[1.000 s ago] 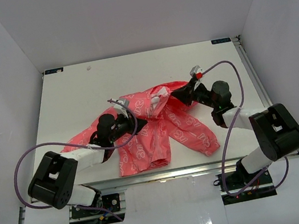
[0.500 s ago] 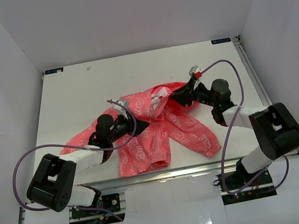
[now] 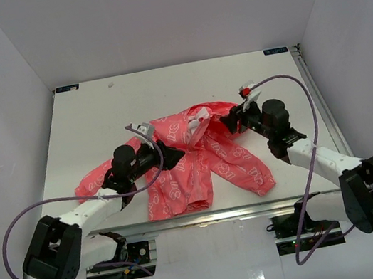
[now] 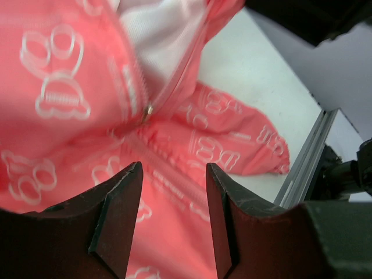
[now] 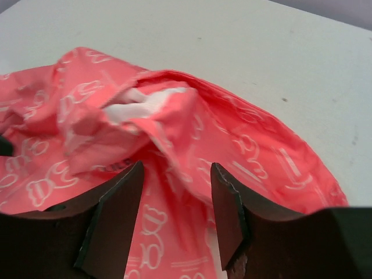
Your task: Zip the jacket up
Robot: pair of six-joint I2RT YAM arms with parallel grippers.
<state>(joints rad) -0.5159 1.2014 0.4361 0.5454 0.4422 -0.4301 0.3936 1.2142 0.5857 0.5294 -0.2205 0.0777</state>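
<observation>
The coral-pink jacket (image 3: 193,156) with white scribbled print lies crumpled at the table's middle, one sleeve toward the left (image 3: 95,177) and one toward the front right (image 3: 249,168). My left gripper (image 3: 169,155) hovers open over its left front. In the left wrist view the left gripper (image 4: 173,168) shows only pink fabric in its gap. The zipper pull (image 4: 148,110) sits partway up, with white lining (image 4: 157,35) showing above it. My right gripper (image 3: 230,123) is open at the jacket's upper right edge. The right wrist view has the right gripper (image 5: 176,168) over a bunched fold around the lining (image 5: 139,104).
The white table (image 3: 164,93) is walled on three sides. A metal rail (image 4: 314,157) runs along the near edge. Purple cables (image 3: 294,91) loop from both arms. Two dark corner markers (image 3: 65,88) sit at the far edge.
Both grippers went from shut to open and let go of the jacket. Both arms' rear links have swung outward and lower. The jacket has barely moved.
</observation>
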